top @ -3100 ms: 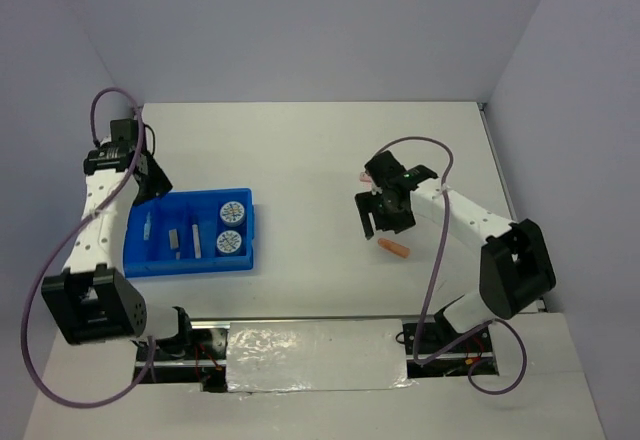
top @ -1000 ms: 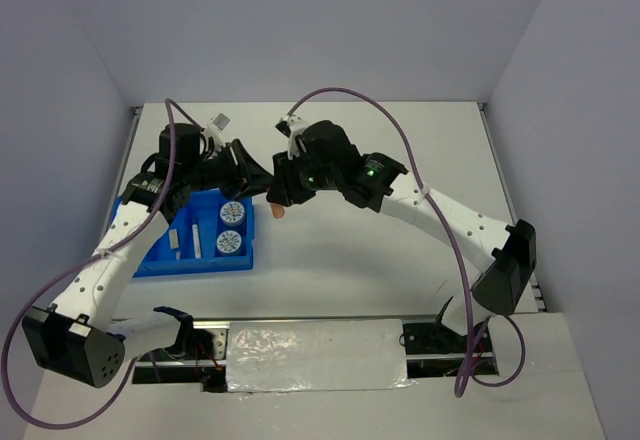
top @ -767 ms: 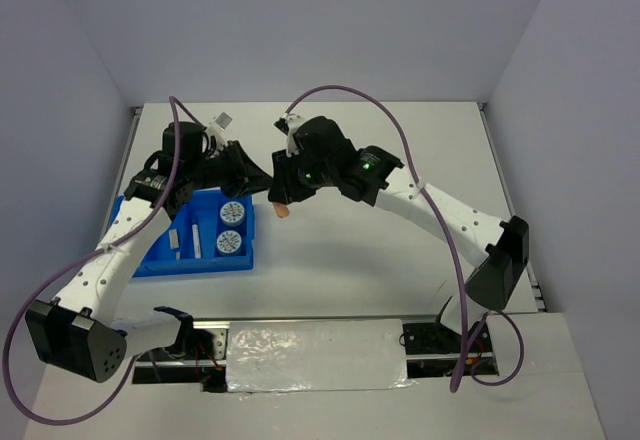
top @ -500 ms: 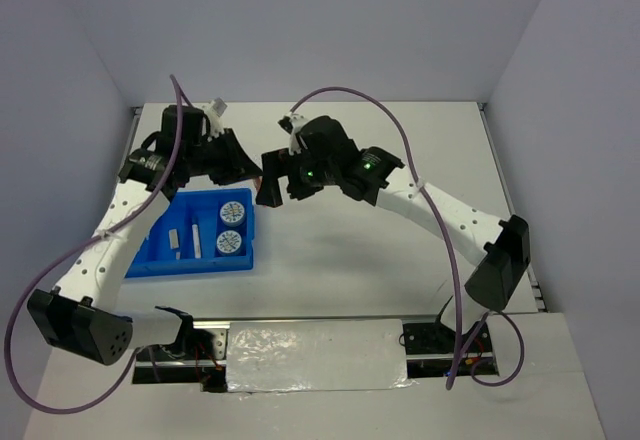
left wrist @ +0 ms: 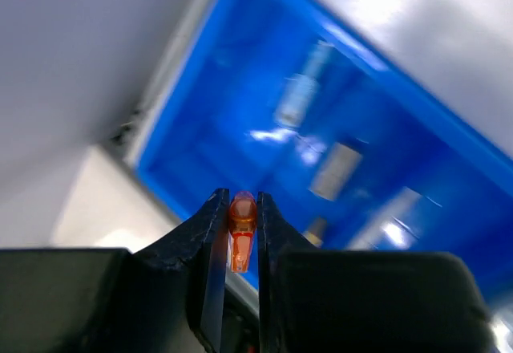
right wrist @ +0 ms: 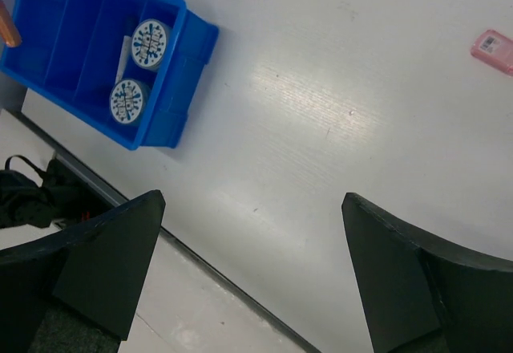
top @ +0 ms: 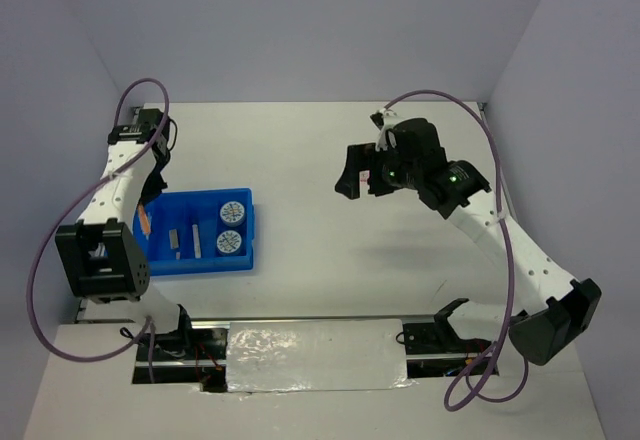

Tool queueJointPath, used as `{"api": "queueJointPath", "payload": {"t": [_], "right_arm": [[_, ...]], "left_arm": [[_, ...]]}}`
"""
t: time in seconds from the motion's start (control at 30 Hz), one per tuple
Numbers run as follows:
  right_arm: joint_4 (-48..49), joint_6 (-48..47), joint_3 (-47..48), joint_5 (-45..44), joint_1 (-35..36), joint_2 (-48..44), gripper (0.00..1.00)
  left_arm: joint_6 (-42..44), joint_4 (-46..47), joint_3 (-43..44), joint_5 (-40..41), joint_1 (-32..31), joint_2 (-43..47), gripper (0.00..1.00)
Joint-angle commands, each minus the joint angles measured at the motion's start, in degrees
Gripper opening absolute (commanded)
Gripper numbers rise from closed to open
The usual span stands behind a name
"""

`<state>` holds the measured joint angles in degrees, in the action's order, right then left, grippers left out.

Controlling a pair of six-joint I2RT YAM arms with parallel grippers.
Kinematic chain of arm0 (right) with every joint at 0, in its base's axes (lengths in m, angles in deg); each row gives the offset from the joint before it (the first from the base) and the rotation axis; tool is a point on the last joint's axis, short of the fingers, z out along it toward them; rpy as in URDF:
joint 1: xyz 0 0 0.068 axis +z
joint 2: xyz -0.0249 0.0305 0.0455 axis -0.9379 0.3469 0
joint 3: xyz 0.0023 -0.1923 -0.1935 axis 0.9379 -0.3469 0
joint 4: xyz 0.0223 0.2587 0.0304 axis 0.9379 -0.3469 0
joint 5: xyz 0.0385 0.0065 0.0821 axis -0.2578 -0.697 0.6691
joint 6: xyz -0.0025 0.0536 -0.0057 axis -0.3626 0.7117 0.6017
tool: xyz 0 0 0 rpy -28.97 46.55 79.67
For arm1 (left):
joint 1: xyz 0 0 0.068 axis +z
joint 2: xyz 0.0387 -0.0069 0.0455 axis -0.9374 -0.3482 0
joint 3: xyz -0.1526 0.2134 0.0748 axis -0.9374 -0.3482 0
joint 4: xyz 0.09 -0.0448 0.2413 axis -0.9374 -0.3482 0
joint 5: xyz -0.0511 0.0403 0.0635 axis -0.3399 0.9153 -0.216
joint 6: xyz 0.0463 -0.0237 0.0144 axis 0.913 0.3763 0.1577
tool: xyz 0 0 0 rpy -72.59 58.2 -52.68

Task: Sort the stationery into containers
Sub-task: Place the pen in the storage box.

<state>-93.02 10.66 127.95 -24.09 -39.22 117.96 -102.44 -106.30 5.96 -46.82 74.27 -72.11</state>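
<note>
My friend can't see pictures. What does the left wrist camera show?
The left gripper pinches a small orange stick. Behind it is a blurry blue tray with compartments holding a few small pale things.

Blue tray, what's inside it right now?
Two tape rolls sit in the right compartment, two small grey blocks left of them. The left fingers hold an orange stick above the blue tray's left end; a pale blue tube lies in the left compartment.
</note>
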Motion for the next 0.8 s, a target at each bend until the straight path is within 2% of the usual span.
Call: {"api": "queueJointPath", "payload": {"t": [0.0, 0.17, 0.3, 0.33, 0.37, 0.43, 0.47, 0.53, 0.57, 0.63, 0.77], "right_arm": [[-2.5, -3.6, -2.2, 1.5, 0.0, -1.3, 1.0], [-3.1, -3.9, -1.8, 3.5, 0.0, -1.9, 1.0], [-4.7, -4.6, 0.7, 4.8, 0.0, -0.8, 1.0], [-5.2, -4.9, 1.4, 5.1, 0.0, -0.7, 1.0], [-5.3, -5.0, 2.2, 5.1, 0.0, -0.5, 1.0], [-5.6, -5.5, 2.9, 5.0, 0.0, 0.0, 1.0], [-5.9, -5.7, 3.7, 5.0, 0.0, 0.4, 1.0], [-6.2, -5.8, 4.2, 4.1, 0.0, 1.6, 1.0], [-6.4, -5.8, 4.7, 3.4, -0.2, 2.3, 1.0], [-7.9, -4.4, 5.7, 1.7, -0.8, 5.9, 1.0], [-9.5, -2.9, 10.8, -5.2, -1.7, 13.4, 1.0]], "left_arm": [[-2.9, -4.9, 4.4, 15.1, 1.1, -5.4, 0.0], [-7.5, -7.9, 8.3, 19.2, 3.2, -12.8, 0.0], [-7.6, -6.3, 6.8, 18.4, 3.7, -14.6, 0.01], [-7.5, -5.2, 6.2, 18.4, 3.8, -14.8, 0.06], [-7.6, -5.0, 5.8, 18.5, 4.0, -15.0, 0.2], [-8.4, -5.5, 4.9, 19.5, 4.1, -16.0, 0.41], [-9.1, -5.7, 5.0, 19.4, 4.2, -16.5, 0.55], [-9.0, -5.3, 4.5, 18.1, 4.2, -15.8, 0.64], [-8.6, -4.4, 4.2, 17.6, 4.2, -14.4, 0.74], [-8.6, -4.7, 4.6, 17.4, 4.2, -13.5, 0.99], [-6.9, -7.2, 8.6, 16.3, 4.1, -10.7, 0.99]]}}
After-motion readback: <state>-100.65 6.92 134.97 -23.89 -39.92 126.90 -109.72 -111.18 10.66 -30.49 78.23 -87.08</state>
